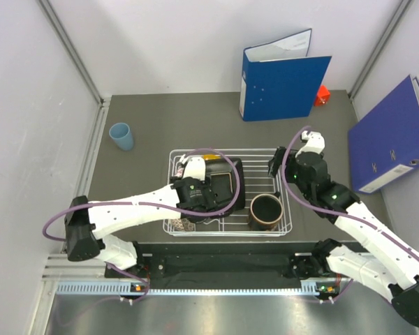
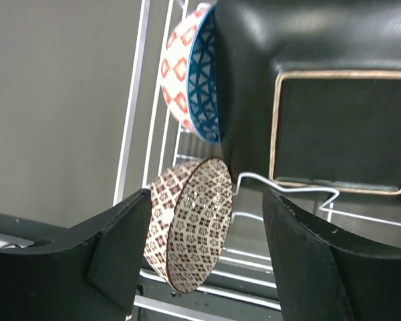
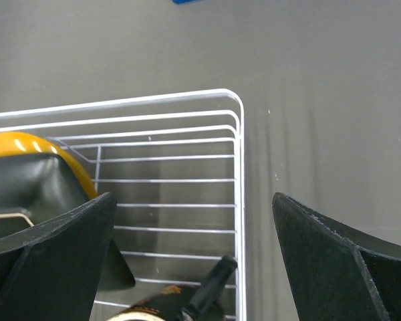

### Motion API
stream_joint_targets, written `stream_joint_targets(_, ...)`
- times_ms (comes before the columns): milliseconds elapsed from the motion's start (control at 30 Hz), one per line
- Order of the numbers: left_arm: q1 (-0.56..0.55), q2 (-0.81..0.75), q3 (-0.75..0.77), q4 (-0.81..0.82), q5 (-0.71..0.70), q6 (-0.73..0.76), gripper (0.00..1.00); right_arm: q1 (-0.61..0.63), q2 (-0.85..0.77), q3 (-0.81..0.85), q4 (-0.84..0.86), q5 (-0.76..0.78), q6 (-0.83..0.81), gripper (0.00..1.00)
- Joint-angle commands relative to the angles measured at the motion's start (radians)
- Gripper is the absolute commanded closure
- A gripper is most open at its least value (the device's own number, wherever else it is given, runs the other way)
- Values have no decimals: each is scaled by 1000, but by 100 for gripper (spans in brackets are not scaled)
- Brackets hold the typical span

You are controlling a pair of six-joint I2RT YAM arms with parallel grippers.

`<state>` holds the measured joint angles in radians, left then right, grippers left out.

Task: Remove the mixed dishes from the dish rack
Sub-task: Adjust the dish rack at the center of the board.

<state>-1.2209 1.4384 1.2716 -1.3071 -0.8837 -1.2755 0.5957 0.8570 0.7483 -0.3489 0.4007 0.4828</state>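
Note:
The white wire dish rack [image 1: 223, 150] sits mid-table. It holds the black square plate [image 1: 227, 183] on edge, the yellow dish [image 1: 213, 159] behind it and the dark brown mug [image 1: 266, 211] at its right. My left gripper [image 1: 190, 213] is open over the rack's near left corner. In the left wrist view, the left gripper [image 2: 207, 221] straddles a brown-patterned bowl [image 2: 190, 231] on edge, not touching it. A blue-and-white bowl with red diamonds [image 2: 190, 73] stands beyond, next to the plate [image 2: 334, 100]. My right gripper [image 3: 194, 200] is open and empty above the rack's far right corner [image 3: 239, 167]. The light blue cup [image 1: 121, 136] stands on the table at far left.
Two blue ring binders stand at the back [image 1: 279, 84] and at the right [image 1: 394, 136]. A small red block [image 1: 322, 95] sits by the back binder. Walls close in the table on the left, back and right.

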Motion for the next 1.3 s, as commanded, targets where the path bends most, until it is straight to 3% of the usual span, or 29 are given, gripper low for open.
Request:
stream_joint_targets(0,-14,-21,-47,-201,9,-122,30,12,-33,-20,-2,23,-3,0)
stream_joint_targets(433,-17,-98,-166,-199,66,-134,44,15,-15,-56,27,-8,16,0)
stream_joint_targets(633,-17,-67,-190,-199,65,-127,56,15,-18,-72,31,-7,23,0)
stream_joint_targets(1000,-26,3,-215,-199,65,-120,62,16,-12,-90,41,-8,28,0)
stream_joint_targets(1133,-32,23,-210,-196,65,-127,81,16,-6,-101,47,-7,28,1)
stream_joint_targets(1200,-34,31,-204,-198,61,-128,98,16,-6,-99,48,-8,28,0)
stream_joint_targets(1267,-37,37,-193,-198,60,-125,100,16,-7,-102,48,-8,28,0)
